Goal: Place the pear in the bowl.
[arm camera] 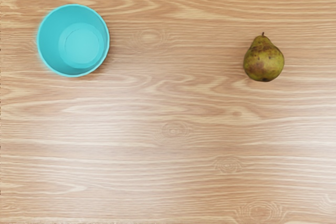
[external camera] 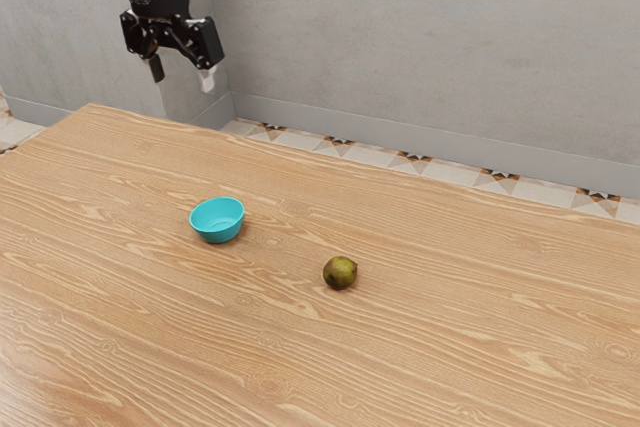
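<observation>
My gripper is raised high above the worktop, near the far corner at the exterior view's left, its 2 fingers standing wide apart with a clear gap between them — I have hold of nothing. The pear rests on the worktop, outside the bowl and well apart from it. In the exterior view, the bowl sits nearer that far corner and the far edge, while the pear lies farther from both, toward the near edge and the exterior view's right. My wrist view looks down on the 2 of them: the pear is on its side — green with brown blotches, its stem pointing across the line between pear and bowl rather than at the bowl. The bowl is turquoise and round, upright on its base, its mouth facing up and its inner floor in sight.
</observation>
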Motion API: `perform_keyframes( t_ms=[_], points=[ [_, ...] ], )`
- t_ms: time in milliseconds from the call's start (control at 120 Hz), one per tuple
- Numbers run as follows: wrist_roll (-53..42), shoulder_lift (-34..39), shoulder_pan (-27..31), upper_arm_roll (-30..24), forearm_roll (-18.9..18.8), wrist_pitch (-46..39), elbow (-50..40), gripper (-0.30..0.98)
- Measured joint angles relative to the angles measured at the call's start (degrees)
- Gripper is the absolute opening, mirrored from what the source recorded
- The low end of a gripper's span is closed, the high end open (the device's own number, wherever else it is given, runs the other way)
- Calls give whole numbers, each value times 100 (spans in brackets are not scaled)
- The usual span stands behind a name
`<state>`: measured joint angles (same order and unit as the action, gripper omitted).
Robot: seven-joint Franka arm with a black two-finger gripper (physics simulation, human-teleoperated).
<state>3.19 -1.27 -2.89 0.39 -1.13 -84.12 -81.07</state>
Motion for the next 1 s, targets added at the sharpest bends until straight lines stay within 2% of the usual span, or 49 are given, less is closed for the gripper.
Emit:
perform_keyframes(
  t_ms=[367,525,650,1000],
  points=[
    [-58,-314,-19,85,27,-213,-160,69],
    [-80,-601,-127,-252,42,-1270,-1272,69],
    [-72,-875,-149,-381,49,-2089,-1806,69],
    [3,-1775,-409,-463,184,-3332,-1844,69]
  ],
)
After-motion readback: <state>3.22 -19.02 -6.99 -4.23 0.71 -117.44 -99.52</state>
